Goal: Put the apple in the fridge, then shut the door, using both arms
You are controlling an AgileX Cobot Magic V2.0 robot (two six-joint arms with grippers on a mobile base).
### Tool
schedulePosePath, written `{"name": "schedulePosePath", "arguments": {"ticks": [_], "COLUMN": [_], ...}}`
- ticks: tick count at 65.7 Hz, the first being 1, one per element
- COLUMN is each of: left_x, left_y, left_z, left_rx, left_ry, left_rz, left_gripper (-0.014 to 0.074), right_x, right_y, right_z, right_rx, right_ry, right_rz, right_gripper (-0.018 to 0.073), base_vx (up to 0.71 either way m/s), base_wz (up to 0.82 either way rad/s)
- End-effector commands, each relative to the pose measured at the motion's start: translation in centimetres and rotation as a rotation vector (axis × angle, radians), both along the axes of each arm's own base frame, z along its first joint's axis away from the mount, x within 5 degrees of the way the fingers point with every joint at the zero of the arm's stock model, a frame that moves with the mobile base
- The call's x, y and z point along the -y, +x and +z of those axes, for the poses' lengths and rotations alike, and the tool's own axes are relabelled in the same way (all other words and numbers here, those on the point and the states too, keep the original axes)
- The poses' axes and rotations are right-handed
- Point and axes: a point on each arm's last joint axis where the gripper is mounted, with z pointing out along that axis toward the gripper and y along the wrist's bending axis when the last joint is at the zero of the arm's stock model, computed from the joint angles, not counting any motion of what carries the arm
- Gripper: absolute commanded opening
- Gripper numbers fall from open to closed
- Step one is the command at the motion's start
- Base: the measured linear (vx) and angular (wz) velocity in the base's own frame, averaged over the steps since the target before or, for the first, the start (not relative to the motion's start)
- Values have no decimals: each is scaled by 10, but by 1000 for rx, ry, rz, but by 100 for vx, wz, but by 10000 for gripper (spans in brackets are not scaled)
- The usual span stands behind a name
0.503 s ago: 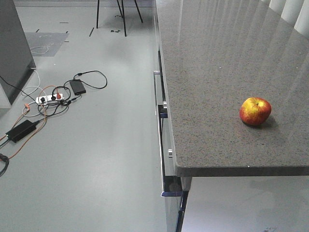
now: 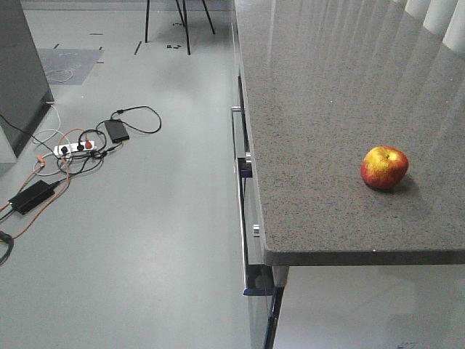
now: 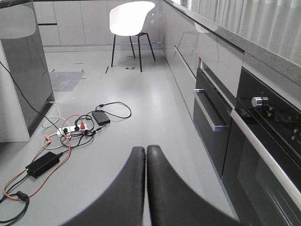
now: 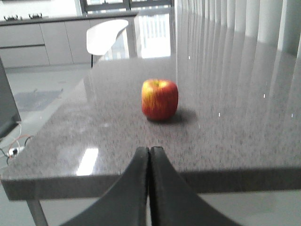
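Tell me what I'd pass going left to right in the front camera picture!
white power strip → black adapter → metal handle → apple

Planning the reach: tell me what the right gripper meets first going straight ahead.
Probably the apple on the counter, just right of the shut right gripper's line. Nothing stands between them, though the gripper's height over the counter is unclear.
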Motion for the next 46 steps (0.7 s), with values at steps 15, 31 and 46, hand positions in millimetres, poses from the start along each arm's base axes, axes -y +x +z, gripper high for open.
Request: {"name": "schedulePosePath", "arguments": {"ticks": [15, 31, 46], "left_x": [1, 1, 1], "left_y": [0, 0, 0], "left_z": [1, 1, 1], "left_rx": [69, 69, 69], "left_ry": [-11, -11, -11], "left_rz": [-10, -10, -10], "left_gripper": [-6, -6, -6], "right_x": [0, 0, -1], "right_y": [10, 34, 40], "right_z": [69, 107, 115], "right_rx": [61, 21, 73], "right_ry": [-60, -147, -95], "right_rz": [2, 8, 10], "right_gripper": [-8, -8, -8], "base_vx": [0, 0, 0], "base_wz": [0, 0, 0]}}
